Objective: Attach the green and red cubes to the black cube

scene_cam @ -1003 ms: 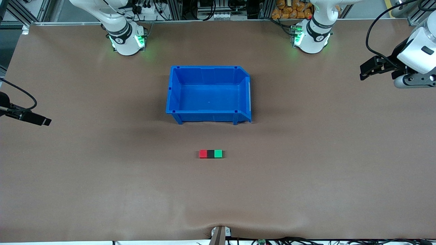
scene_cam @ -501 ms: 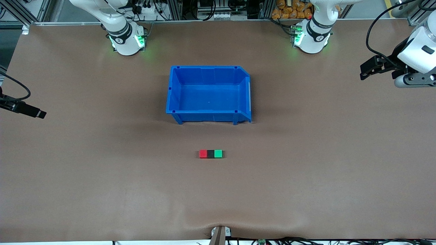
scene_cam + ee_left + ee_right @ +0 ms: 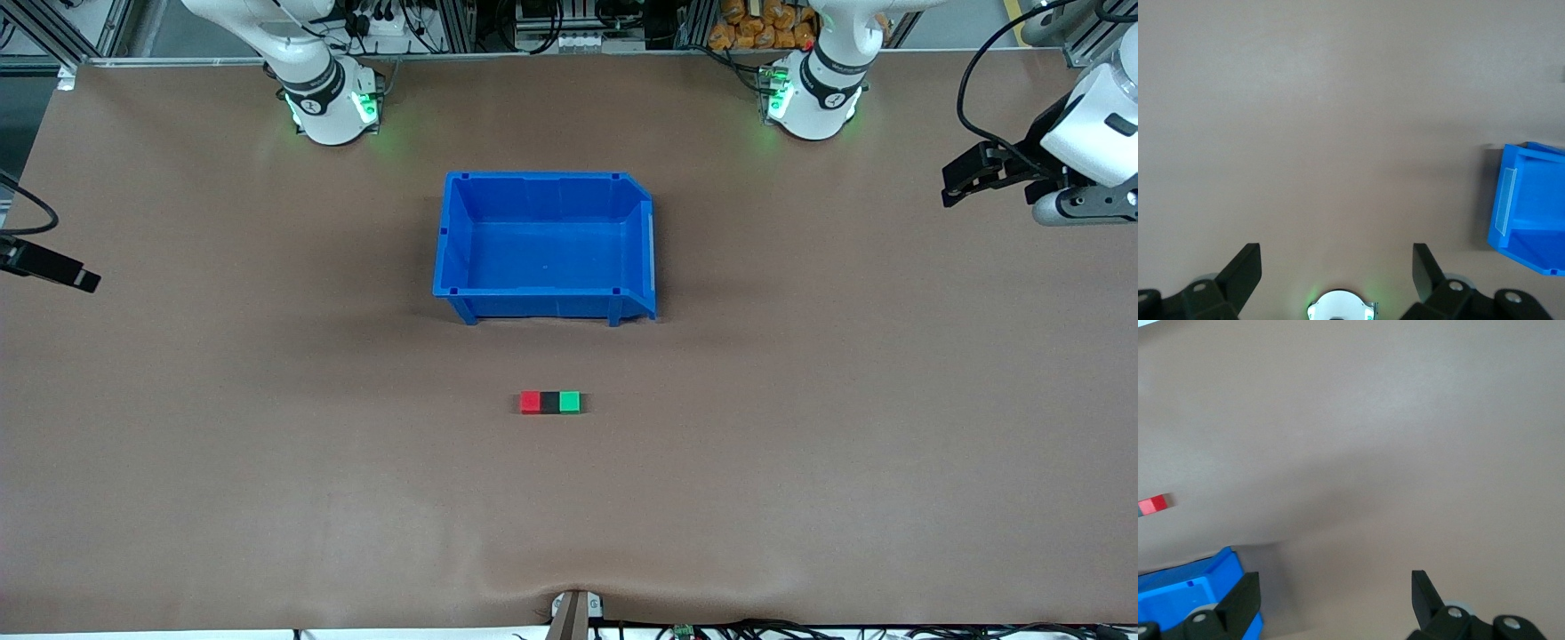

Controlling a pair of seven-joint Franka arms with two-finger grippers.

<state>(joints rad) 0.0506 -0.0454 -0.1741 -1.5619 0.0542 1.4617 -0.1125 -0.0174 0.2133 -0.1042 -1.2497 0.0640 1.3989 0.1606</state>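
The red cube (image 3: 530, 402), black cube (image 3: 550, 402) and green cube (image 3: 570, 402) lie in one touching row on the brown table, black in the middle, red toward the right arm's end. The row sits nearer to the front camera than the blue bin. My left gripper (image 3: 949, 185) hangs open and empty over the left arm's end of the table, with bare table between its fingers (image 3: 1336, 257). At the right arm's end my right gripper (image 3: 80, 277) is open and empty too (image 3: 1335, 581). The right wrist view catches the red cube (image 3: 1157, 503) far off.
A large empty blue bin (image 3: 542, 305) stands mid-table between the cube row and the arm bases; both wrist views show it, bin (image 3: 1531, 207) and bin (image 3: 1198, 587). A small clamp (image 3: 576, 609) sits at the table's front edge.
The right gripper has drawn farther out toward the table's edge at the right arm's end. The left gripper has shifted only slightly. The cubes have not moved.
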